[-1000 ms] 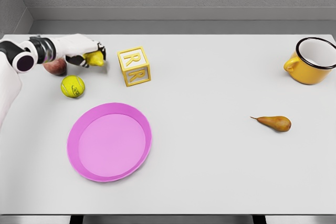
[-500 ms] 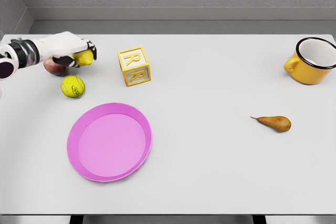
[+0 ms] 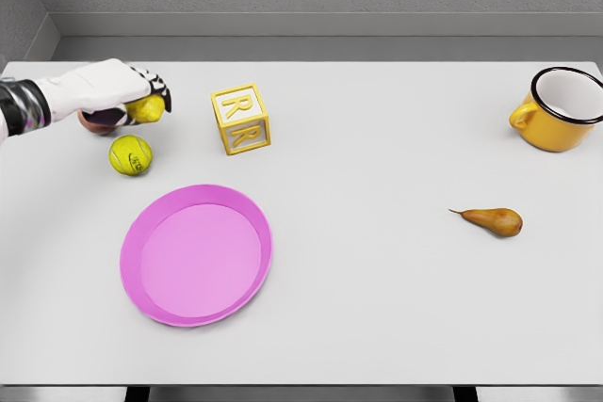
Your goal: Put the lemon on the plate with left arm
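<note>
My left hand reaches in from the left edge at the back left of the table. Its fingers are curled over the yellow lemon, which peeks out under them and seems lifted off the table. The pink plate lies flat toward the front, well below and to the right of the hand. The right arm does not show.
A reddish apple sits partly hidden under the left hand. A tennis ball lies just in front of it. A yellow letter block stands right of the hand. A pear and a yellow mug are at the right.
The left hand has drawn back to the left with the lemon in its fingers, away from the letter block. Nothing else moved.
</note>
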Robot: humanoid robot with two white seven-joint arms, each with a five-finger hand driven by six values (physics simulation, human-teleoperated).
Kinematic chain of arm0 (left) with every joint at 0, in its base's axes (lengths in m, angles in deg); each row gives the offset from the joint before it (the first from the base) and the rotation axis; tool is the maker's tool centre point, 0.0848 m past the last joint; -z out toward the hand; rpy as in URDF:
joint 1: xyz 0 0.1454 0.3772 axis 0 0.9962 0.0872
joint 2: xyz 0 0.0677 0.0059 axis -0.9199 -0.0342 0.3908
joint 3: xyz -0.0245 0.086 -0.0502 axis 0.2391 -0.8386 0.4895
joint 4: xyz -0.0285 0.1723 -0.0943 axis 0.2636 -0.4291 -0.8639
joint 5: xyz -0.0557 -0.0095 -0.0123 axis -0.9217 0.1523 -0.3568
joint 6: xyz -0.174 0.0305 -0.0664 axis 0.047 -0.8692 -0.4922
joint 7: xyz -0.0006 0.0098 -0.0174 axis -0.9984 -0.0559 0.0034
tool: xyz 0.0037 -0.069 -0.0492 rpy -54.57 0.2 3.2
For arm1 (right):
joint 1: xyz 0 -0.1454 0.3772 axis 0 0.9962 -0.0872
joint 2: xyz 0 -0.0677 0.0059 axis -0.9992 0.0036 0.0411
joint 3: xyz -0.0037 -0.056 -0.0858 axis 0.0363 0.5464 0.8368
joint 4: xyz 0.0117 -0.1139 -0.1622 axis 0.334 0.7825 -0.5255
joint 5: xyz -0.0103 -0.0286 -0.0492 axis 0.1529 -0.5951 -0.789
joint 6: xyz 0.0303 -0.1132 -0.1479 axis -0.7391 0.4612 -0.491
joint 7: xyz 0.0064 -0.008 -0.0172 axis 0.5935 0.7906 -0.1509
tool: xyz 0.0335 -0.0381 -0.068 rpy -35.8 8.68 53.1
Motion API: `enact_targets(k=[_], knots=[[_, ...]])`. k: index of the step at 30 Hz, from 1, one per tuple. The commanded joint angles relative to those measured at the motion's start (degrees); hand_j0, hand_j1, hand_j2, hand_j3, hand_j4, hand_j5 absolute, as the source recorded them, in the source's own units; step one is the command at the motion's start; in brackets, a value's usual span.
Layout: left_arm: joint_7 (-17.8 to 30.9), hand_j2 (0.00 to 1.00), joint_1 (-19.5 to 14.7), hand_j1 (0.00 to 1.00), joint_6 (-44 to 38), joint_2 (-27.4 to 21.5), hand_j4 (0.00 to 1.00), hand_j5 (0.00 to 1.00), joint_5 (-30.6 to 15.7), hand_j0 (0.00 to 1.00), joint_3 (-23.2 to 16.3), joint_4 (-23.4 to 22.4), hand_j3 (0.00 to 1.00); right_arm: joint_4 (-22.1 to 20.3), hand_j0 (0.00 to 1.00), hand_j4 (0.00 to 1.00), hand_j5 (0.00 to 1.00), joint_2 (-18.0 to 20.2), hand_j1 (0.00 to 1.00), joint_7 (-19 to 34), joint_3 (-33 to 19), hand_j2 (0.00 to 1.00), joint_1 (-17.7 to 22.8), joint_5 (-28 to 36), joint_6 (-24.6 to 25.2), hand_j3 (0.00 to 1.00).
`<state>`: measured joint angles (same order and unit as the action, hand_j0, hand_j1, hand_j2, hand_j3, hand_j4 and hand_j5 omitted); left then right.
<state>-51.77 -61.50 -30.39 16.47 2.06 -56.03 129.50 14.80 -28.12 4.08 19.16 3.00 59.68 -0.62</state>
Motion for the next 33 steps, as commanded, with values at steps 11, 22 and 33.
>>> enact_targets(k=[11,22,33], knots=[[0.0,0.46,8.7,0.46,-0.2,-3.9,0.46,0.46,-3.2,0.46,3.3,13.0,0.46,0.0,1.0,1.0,1.0,0.0,1.0,0.0,0.0,1.0,0.0,0.0,0.0,1.0],[0.0,0.46,18.8,0.46,-0.2,-6.8,0.46,0.46,-5.3,0.46,6.8,25.3,0.46,0.0,1.0,1.0,1.0,0.0,1.0,0.0,0.0,1.0,0.0,0.0,0.0,1.0],[0.0,0.46,26.4,0.46,-0.2,-6.0,0.46,0.46,-4.8,0.46,6.7,32.1,0.46,0.0,1.0,1.0,1.0,0.0,1.0,0.0,0.0,1.0,0.0,0.0,0.0,1.0]])
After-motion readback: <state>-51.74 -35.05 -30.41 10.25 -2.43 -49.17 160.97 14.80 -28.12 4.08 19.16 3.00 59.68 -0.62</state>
